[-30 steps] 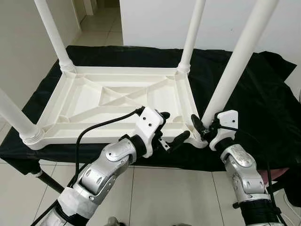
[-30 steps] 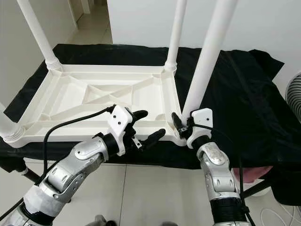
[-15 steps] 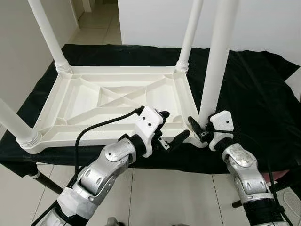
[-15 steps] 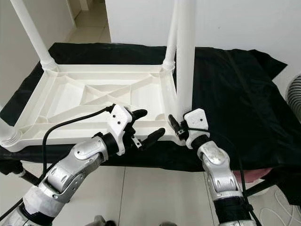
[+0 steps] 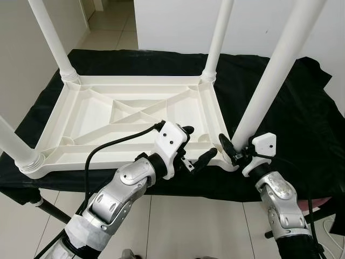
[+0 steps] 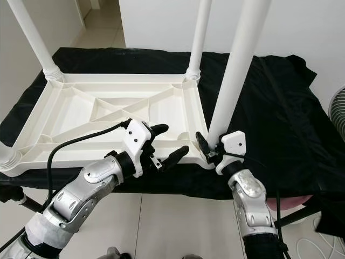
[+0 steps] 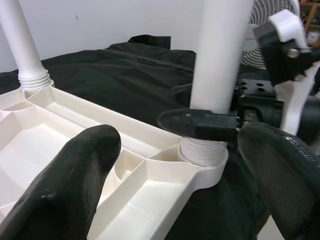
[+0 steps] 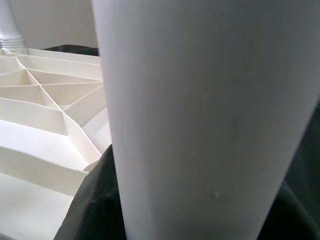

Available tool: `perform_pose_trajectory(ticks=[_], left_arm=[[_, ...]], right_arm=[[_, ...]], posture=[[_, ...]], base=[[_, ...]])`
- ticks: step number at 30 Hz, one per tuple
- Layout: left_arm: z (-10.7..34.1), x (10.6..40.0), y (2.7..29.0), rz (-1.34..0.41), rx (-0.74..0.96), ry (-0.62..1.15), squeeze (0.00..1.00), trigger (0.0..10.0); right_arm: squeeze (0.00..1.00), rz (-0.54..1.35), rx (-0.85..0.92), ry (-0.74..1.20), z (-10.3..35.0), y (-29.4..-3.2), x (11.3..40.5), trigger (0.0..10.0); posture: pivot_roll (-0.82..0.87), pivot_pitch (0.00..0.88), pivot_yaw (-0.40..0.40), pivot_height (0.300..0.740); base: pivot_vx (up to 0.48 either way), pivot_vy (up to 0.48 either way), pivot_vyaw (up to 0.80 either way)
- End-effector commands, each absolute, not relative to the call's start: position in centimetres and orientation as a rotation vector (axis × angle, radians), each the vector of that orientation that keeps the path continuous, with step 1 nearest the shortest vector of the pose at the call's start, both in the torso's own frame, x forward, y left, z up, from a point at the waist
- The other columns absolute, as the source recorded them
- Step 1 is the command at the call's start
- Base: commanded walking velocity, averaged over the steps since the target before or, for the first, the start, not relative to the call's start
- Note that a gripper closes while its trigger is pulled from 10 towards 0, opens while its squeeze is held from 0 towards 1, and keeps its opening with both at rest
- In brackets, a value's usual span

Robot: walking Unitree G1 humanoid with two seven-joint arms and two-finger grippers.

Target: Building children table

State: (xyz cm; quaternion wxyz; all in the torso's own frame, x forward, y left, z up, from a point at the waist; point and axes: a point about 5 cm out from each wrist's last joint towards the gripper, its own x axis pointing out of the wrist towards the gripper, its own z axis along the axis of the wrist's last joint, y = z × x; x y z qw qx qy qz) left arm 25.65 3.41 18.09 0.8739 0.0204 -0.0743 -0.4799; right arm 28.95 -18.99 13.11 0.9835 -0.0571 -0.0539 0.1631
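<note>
A white plastic table top (image 5: 108,116) lies upside down on a black cloth. Upright legs stand in its far left (image 5: 54,40), far right (image 5: 218,38) and near left (image 5: 16,143) corners. The near right leg (image 5: 272,75) sits in its threaded corner socket (image 7: 202,152) and leans to the right. My right gripper (image 5: 237,151) is shut on this leg just above the socket; the leg (image 8: 210,120) is pressed close to that wrist's camera. My left gripper (image 5: 197,143) hovers open over the table's near rim, just left of that corner, holding nothing.
The black cloth (image 5: 291,124) covers the work surface and hangs over its front edge. Pale tiled floor (image 5: 188,221) lies below. A white fan (image 6: 337,108) stands at the far right, and a wall runs close behind the table.
The near right leg swung upright half a second ago and has now leaned back to the right, my right gripper moving with it. My left gripper has stayed in place.
</note>
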Motion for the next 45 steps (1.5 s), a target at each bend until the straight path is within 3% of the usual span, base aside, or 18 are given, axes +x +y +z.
perform_pose_trajectory(ticks=[1,10,23,34,45], left_arm=[[18.0,25.2,3.3,-1.094,0.052,-0.151,0.0,10.0],[18.0,25.1,3.3,-1.091,0.054,-0.152,0.0,10.0],[18.0,25.0,3.4,-1.074,0.053,-0.152,0.0,10.0],[18.1,25.2,3.5,-1.065,0.053,-0.158,0.0,10.0],[18.1,25.1,3.6,-1.065,0.054,-0.157,0.0,10.0]], right_arm=[[0.0,0.245,-0.067,0.147,8.8,-20.4,28.3,10.0],[0.0,0.208,-0.006,0.213,9.1,-20.6,29.6,10.0],[0.0,0.129,0.068,0.251,7.9,-21.5,28.7,10.0],[0.0,0.269,-0.093,0.176,7.9,-19.4,27.0,10.0],[0.0,0.248,-0.07,0.213,6.9,-19.8,26.6,10.0]], posture=[[-0.1,0.063,0.066,0.74],[-0.1,0.066,0.06,0.74],[-0.09,0.079,0.048,0.74],[-0.09,0.092,0.054,0.74],[-0.09,0.1,0.059,0.74]], base=[[0.0,0.0,0.0],[0.0,0.0,0.0],[0.0,0.0,0.0],[0.0,0.0,0.0],[0.0,0.0,0.0]])
